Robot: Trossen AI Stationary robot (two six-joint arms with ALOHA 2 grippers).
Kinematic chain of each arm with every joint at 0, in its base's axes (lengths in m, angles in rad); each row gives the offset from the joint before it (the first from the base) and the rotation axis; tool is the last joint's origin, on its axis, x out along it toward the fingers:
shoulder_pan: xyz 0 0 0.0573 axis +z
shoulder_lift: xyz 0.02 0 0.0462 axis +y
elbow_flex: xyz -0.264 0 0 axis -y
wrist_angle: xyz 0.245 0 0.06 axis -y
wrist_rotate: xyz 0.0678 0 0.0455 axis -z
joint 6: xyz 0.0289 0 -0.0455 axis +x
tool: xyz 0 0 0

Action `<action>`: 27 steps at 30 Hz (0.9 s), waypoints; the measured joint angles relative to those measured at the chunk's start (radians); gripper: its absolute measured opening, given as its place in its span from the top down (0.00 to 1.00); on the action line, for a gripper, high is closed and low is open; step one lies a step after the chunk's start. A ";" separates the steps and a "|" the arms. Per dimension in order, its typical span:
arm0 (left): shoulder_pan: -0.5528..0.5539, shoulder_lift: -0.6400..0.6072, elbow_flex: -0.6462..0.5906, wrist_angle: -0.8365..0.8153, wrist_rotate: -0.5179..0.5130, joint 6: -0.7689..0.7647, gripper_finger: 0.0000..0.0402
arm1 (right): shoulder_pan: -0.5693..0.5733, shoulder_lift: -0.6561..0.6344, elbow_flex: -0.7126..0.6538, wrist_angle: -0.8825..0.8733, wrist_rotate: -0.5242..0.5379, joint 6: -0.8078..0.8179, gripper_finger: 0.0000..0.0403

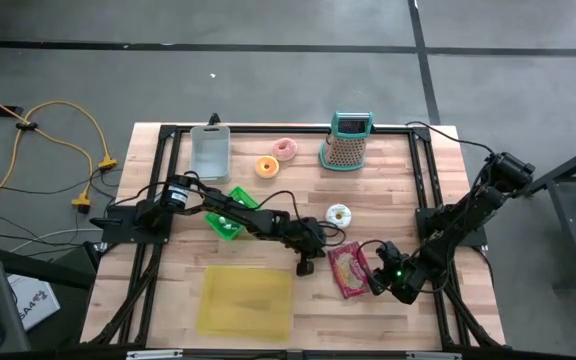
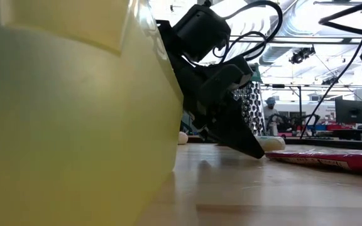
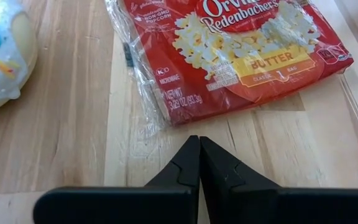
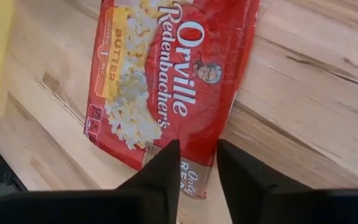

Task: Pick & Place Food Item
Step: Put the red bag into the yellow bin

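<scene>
My right gripper (image 4: pixel 196 163) is straddling the near end of the popcorn bag (image 4: pixel 166 81), fingers partly apart around its edge.

The popcorn bag (image 1: pixel 349 270) is lying flat on the wooden table (image 1: pixel 368 200), and I cannot tell whether my fingers are pinching it yet. My left gripper (image 3: pixel 199 152) is resting with fingers pressed together just beside the bag's other end. The yellow tray (image 1: pixel 246 300) is sitting on the far side of my left gripper from the bag. Beyond the bag, a white frosted donut (image 1: pixel 338 214) is lying near it, and farther off a grater (image 1: pixel 347 142) is standing upright.
</scene>
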 joint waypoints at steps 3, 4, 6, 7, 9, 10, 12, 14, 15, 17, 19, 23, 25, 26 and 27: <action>0.000 0.000 0.000 0.000 0.000 -0.002 1.00 | 0.000 0.000 0.000 -0.001 -0.014 0.000 0.83; 0.000 0.000 0.000 0.000 0.000 -0.002 1.00 | 0.000 0.000 0.000 -0.002 -0.017 0.000 0.85; 0.000 0.000 0.000 0.000 0.000 -0.002 1.00 | 0.000 0.000 0.000 -0.006 -0.017 -0.001 0.89; 0.000 0.000 0.000 0.000 0.000 -0.002 1.00 | 0.000 0.000 0.000 -0.008 -0.017 -0.001 0.91; 0.000 0.000 0.000 0.000 0.000 -0.002 1.00 | 0.000 0.000 0.000 -0.012 -0.018 -0.001 0.95; 0.000 0.000 0.000 0.000 0.000 -0.002 1.00 | 0.000 0.000 0.000 -0.014 -0.020 -0.001 0.97; 0.000 0.000 0.000 0.000 0.000 -0.002 1.00 | 0.000 0.000 0.000 -0.015 -0.021 -0.001 0.99; 0.000 0.000 0.000 0.000 0.000 -0.002 1.00 | 0.000 0.000 0.000 -0.015 -0.021 -0.001 0.99; 0.000 0.000 0.000 0.000 0.000 -0.002 1.00 | 0.000 0.000 0.000 -0.015 -0.021 -0.001 0.99; 0.000 0.000 0.000 0.000 0.000 -0.002 1.00 | 0.000 0.000 0.000 -0.015 -0.021 -0.001 0.99; 0.000 0.000 0.000 0.000 0.000 -0.002 1.00 | 0.000 0.000 0.000 -0.015 -0.021 -0.001 0.99; 0.000 0.000 0.000 0.000 0.001 -0.002 1.00 | -0.007 0.000 0.000 -0.015 -0.017 0.000 1.00; 0.000 0.000 0.000 0.002 0.010 -0.002 1.00 | -0.019 0.002 0.000 -0.014 -0.016 -0.006 1.00; 0.000 0.000 0.000 0.003 0.014 -0.002 1.00 | -0.027 0.007 0.000 -0.014 -0.014 -0.011 1.00; 0.000 0.000 0.000 0.004 0.014 -0.002 1.00 | -0.036 0.013 0.000 -0.011 -0.012 -0.023 1.00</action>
